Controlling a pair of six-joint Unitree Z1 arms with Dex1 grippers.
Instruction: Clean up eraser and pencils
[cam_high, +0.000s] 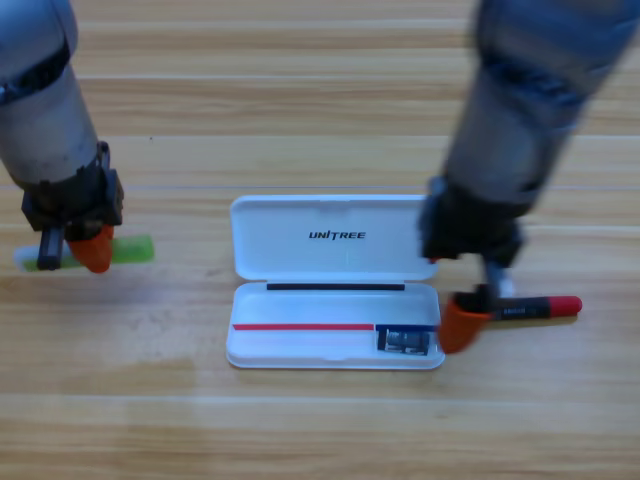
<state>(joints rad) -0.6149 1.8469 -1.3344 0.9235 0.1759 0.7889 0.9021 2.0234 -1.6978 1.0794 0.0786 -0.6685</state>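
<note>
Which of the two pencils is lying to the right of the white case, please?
The navy pencil with red ends, under the right gripper; the green pencil is far left.

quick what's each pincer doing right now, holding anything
Left pincer: holding the green pencil above the table's left.
Right pincer: above the navy pencil beside the white case; open, holding nothing.
</note>
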